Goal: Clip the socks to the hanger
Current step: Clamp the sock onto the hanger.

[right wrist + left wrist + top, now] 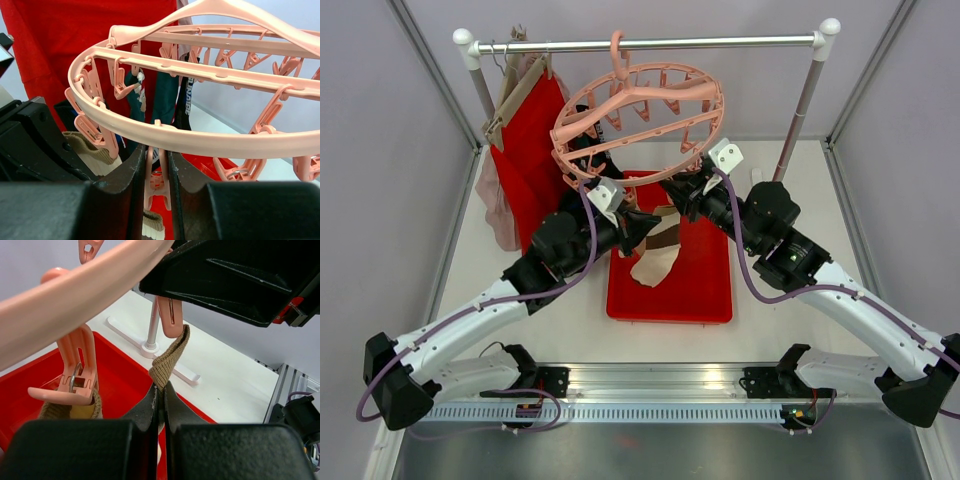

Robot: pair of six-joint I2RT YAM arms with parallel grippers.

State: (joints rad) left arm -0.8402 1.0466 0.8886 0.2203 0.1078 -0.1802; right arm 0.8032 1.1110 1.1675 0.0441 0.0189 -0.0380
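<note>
Two robot arms reach up under a round pale-pink hanger (638,110) that hangs by its hook from a metal rail (720,42) at the back of a white counter (570,330), above a red tray (705,290). The left gripper (160,394) has its fingers pressed together on the ribbed cuff of a tan sock (172,357). It holds the sock up so the cuff's top edge touches the lower end of a dangling peg (169,317); the foot drapes down over the tray. The right gripper (156,156), in its own wrist view, is clamped on a peg from both sides, w/ the ring's rim just above. I take it to be the same peg, as the left wrist view shows both sets of fingers together. Already hanging further round the ring: a teal sock (137,102) w/ red-white figures and a black sock (184,107) w/ white lettering. A second tan cuff (62,411) sits under the neighbouring peg (75,375); can't tell if it's gripped there, or part of the same sock. Step in hand, as I read it: clipping the tan sock, i.e. peg squeezed, cuff offered up. Next move prob. needs the left arm to push the cuff a little higher btwn the peg's jaws. Then the right eases off so the peg bites, and only then the left lets go. The ring looks free to swing, so small, slow moves.
</note>
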